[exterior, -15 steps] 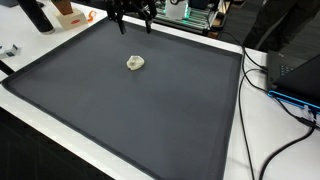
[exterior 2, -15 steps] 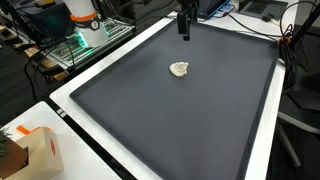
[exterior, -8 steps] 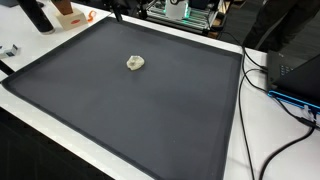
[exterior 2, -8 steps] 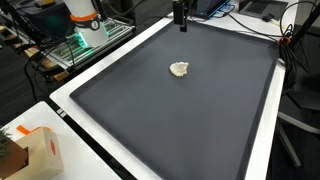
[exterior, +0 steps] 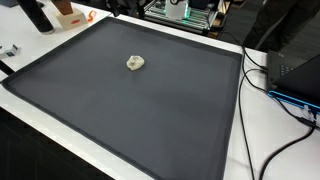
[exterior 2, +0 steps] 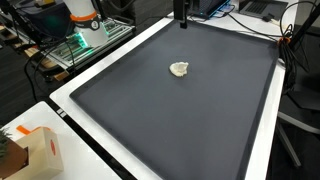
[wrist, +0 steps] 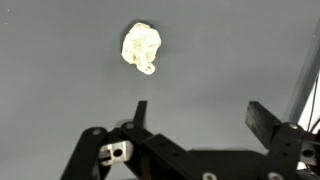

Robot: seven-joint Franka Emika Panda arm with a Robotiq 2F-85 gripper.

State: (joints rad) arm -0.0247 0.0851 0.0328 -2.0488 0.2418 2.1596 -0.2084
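Two black fingers (wrist: 265, 118) of the gripper (wrist: 200, 120) stand wide apart at the bottom of the wrist view, with nothing between them. The gripper is empty and looks down on a dark grey mat (wrist: 60, 60). Beyond the fingertips, well apart from them and a little toward the left finger, lies a small pale, crumpled lump (wrist: 142, 47). It sits alone on the mat and touches nothing else. In an exterior view the gripper (exterior 2: 182, 22) hangs above the mat's far edge, at the top of the picture, with the lump (exterior 2: 179, 69) on the mat (exterior 2: 180, 125) below it, nearer that far edge than the near one. In an exterior view from another side, the lump (exterior: 135, 62) lies in the far half of the mat (exterior: 150, 115), away from every edge. The mat covers most of a white table (exterior 2: 262, 150). Off the mat, an orange and white box (exterior 2: 40, 150) stands by a near corner, and dark cables (exterior: 268, 75) trail along the table's right edge.
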